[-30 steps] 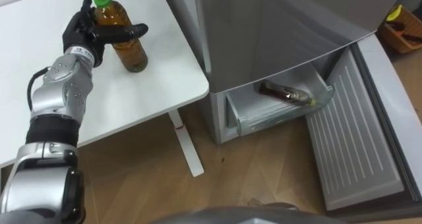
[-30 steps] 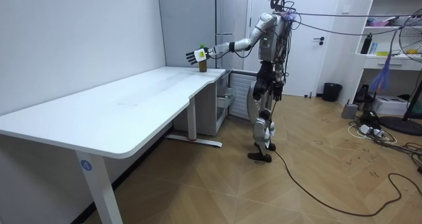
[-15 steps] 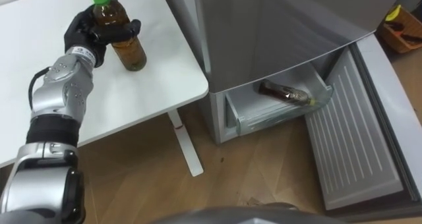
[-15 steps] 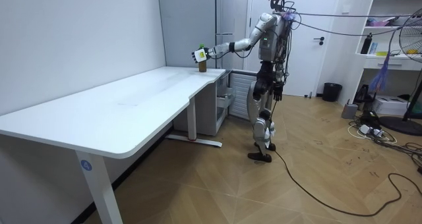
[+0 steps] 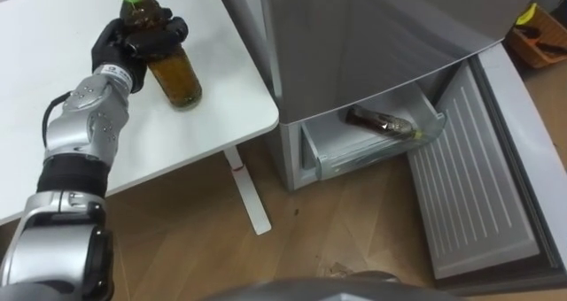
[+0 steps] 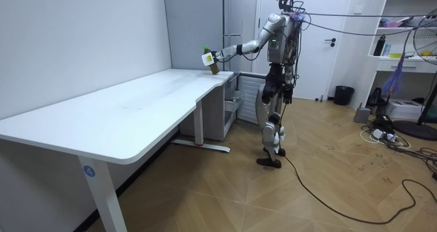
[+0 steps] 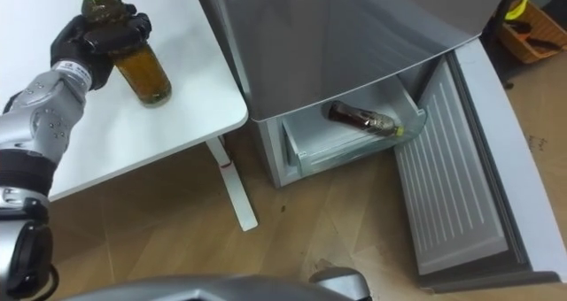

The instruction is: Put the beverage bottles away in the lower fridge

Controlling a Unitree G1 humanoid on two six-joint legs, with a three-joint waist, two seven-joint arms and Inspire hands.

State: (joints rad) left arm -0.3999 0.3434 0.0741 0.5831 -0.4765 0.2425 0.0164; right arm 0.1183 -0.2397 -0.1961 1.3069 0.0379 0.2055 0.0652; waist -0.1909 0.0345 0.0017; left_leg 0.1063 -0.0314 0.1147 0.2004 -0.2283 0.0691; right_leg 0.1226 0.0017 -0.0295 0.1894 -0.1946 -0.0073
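Note:
A tea bottle (image 5: 177, 75) with a green cap stands tilted on the far right corner of the white table (image 5: 221, 97). My left hand (image 5: 133, 40) is shut on its upper half, with dark fingers wrapped round the neck and shoulder. In the room view the bottle (image 6: 213, 67) rests slanted on the tabletop, at the end of my outstretched left arm. To the right, the grey fridge (image 5: 372, 27) has its lower drawer (image 5: 354, 155) pulled out. A second dark bottle (image 5: 381, 122) lies on its side in the drawer.
The lower fridge door (image 5: 478, 195) is swung wide open to the right of the drawer. The table's leg (image 5: 248, 195) stands on the wooden floor between table and fridge. An orange basket (image 5: 540, 40) sits at the far right.
My left hand's fingers have closed round the tea bottle. The bottle has tilted but is still on the table.

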